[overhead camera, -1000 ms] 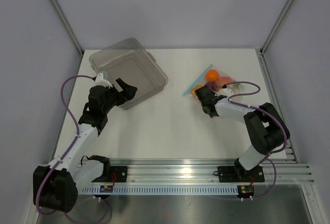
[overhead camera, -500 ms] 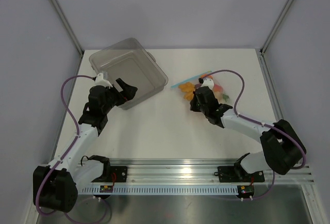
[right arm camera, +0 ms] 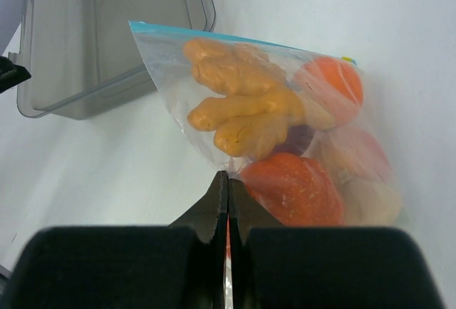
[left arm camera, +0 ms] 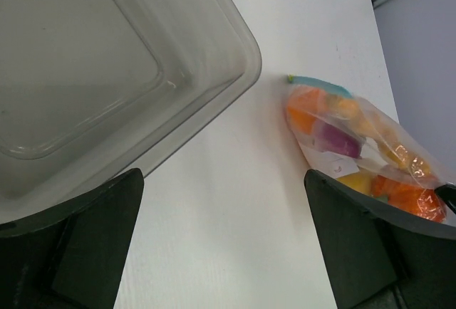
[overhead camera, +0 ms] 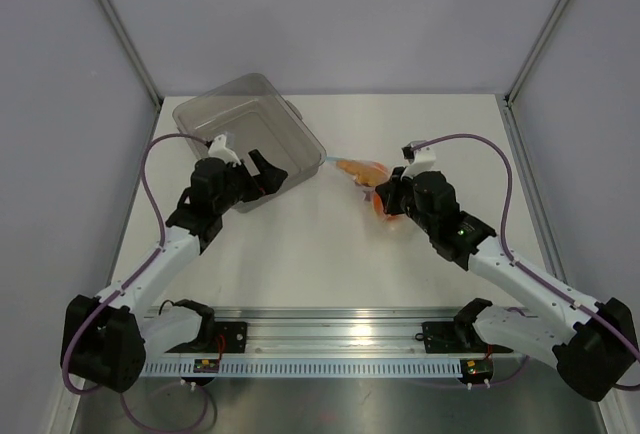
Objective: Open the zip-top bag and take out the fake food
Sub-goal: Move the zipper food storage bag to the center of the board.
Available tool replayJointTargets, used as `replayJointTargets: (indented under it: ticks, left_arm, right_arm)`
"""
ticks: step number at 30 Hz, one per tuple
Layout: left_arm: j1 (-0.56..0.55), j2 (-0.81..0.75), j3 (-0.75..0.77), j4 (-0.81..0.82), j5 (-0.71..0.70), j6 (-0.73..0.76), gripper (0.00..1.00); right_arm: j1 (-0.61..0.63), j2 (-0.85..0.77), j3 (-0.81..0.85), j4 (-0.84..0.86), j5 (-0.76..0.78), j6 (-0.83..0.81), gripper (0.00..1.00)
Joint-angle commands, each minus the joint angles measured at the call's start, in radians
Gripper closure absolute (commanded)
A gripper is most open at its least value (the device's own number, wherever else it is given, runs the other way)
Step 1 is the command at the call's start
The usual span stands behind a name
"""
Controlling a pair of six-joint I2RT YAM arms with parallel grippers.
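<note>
The right gripper (right arm camera: 226,178) is pinched tight on a thin fold of the bag (right arm camera: 174,63), which lies just past its tips with the toy food (right arm camera: 246,113) sealed inside. That film could slip free, I'd say. The blue zip strip (right arm camera: 214,33) runs along the far side. The left gripper (left arm camera: 223,181) gapes wide, with the bag ahead to its right, well apart. The tub (left arm camera: 107,74) lies by its left finger and looks easily bumped.

A white worktop (overhead camera: 320,264), evenly lit, fills the middle of the top view, with plain pale grey-lilac walls (overhead camera: 330,14) at the top and on both sides. One aluminium post (overhead camera: 115,24) slants in from the upper left and a second post (overhead camera: 550,24) from the upper right. A slotted aluminium rail (overhead camera: 340,329) crosses the bottom above a brushed-metal strip (overhead camera: 340,404).
</note>
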Motion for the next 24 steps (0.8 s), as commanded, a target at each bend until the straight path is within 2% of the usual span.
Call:
replayJointTargets:
  ticks: [1,7,13,16,20,24]
  left_arm:
    - [-0.050,0.054,0.071,0.034,0.003,0.010,0.01]
    - [-0.054,0.094,0.067,0.118,0.029,-0.093,0.01]
    - [-0.062,0.128,0.077,0.123,0.015,-0.246,0.01]
    - [-0.088,0.154,0.088,0.094,-0.035,-0.326,0.01]
    - [-0.151,0.186,0.126,0.045,-0.068,-0.351,0.01]
    - [-0.180,0.223,0.113,0.095,-0.025,-0.415,0.05]
  right_arm:
    - [0.011,0.004,-0.008,-0.017,-0.046,-0.031,1.00]
    - [0.013,0.017,-0.013,0.005,-0.104,-0.022,1.00]
    - [0.016,0.009,-0.025,0.034,-0.153,-0.022,1.00]
    - [0.020,0.011,-0.022,0.037,-0.164,-0.022,1.00]
    - [0.025,0.024,-0.017,0.042,-0.166,-0.021,1.00]
    - [0.033,0.034,-0.014,0.042,-0.190,-0.022,1.00]
